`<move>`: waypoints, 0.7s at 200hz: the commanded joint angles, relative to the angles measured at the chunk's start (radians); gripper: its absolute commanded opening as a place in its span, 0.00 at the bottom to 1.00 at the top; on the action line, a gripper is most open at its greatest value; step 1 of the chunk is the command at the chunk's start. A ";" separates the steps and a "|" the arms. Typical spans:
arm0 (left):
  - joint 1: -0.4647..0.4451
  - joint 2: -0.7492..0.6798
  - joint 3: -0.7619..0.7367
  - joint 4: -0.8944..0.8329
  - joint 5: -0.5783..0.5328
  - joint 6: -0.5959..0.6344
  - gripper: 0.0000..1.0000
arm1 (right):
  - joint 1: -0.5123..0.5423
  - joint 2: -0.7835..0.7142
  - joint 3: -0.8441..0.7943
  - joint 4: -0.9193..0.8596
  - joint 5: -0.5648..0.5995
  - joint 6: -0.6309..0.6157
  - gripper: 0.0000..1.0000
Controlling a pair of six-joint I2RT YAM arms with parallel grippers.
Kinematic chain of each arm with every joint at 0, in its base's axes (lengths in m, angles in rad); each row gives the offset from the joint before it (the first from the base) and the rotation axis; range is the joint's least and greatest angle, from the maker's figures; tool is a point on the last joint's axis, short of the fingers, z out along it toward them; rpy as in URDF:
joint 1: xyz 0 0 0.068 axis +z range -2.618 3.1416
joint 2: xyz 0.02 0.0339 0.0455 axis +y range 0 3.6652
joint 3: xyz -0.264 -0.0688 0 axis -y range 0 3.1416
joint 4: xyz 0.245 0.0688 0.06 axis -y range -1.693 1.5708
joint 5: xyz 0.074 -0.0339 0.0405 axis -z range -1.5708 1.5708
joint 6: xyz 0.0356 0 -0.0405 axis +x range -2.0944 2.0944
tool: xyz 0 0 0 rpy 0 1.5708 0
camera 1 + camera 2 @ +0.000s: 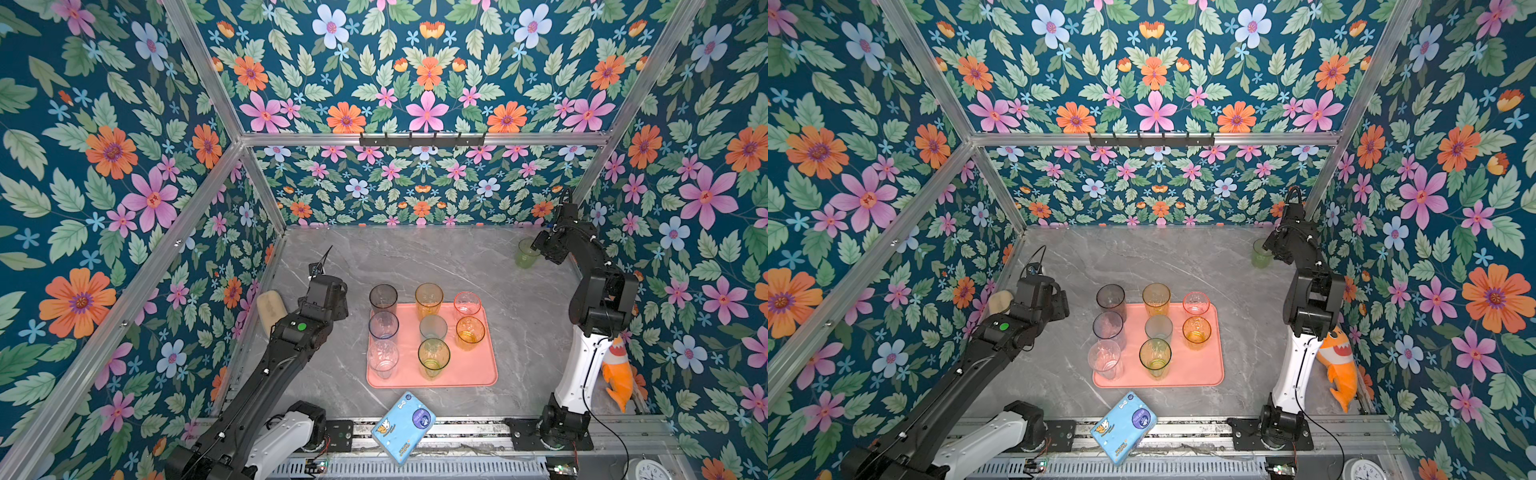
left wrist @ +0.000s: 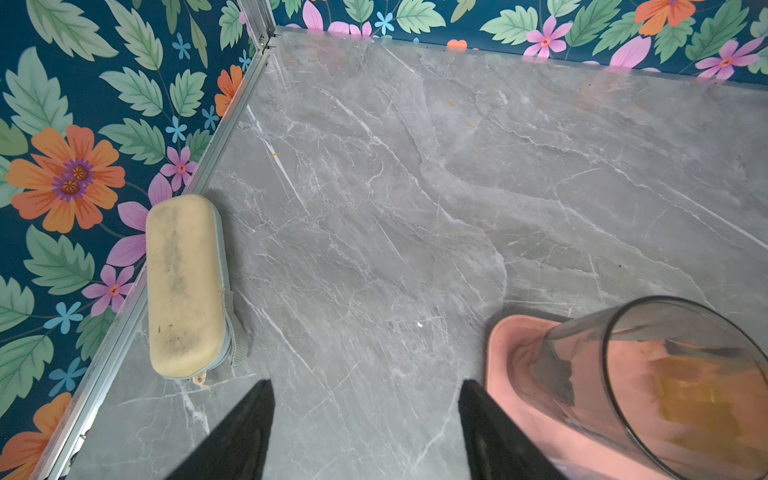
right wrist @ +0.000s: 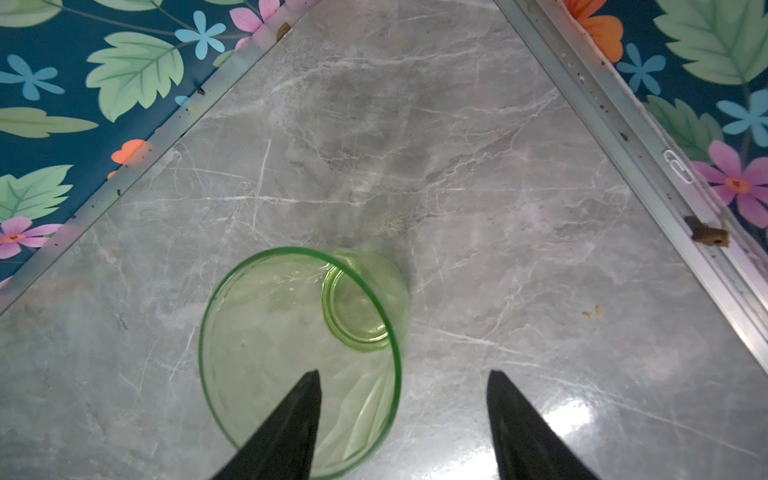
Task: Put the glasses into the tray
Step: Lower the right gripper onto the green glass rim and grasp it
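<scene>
The salmon-pink tray [image 1: 469, 374] [image 1: 1200, 374] lies mid-table with several glasses standing on it, among them a smoky grey one [image 1: 383, 297] [image 2: 665, 374] at its far left corner. A pale green glass [image 1: 525, 254] [image 1: 1260, 255] [image 3: 299, 332] stands upright alone in the far right corner of the table. My right gripper [image 3: 403, 374] is open at it. One finger shows over its mouth and the other outside its wall, and I cannot tell if they touch. My left gripper [image 2: 365, 382] is open over bare table, just left of the tray's corner [image 2: 503, 345].
A cream oblong case [image 1: 271, 307] [image 2: 185, 286] lies against the left wall. A blue printed packet [image 1: 403, 426] sits at the table's front edge. An orange shark toy [image 1: 619, 374] leans by the right arm's base. Metal rails edge the table.
</scene>
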 commanded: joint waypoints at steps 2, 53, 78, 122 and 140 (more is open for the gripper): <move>0.000 0.002 0.000 0.003 -0.003 -0.008 0.73 | 0.000 0.012 0.016 -0.020 -0.004 0.016 0.64; 0.000 0.008 0.001 0.009 0.001 -0.008 0.73 | 0.000 0.035 0.026 -0.026 -0.019 0.029 0.60; 0.000 0.011 0.001 0.011 0.009 -0.008 0.73 | 0.000 0.040 0.027 -0.023 -0.028 0.032 0.56; 0.000 0.010 0.003 0.011 0.006 -0.007 0.73 | 0.000 0.060 0.036 -0.027 -0.033 0.027 0.45; 0.000 0.011 0.002 0.011 0.007 -0.006 0.73 | 0.000 0.069 0.044 -0.032 -0.046 0.026 0.40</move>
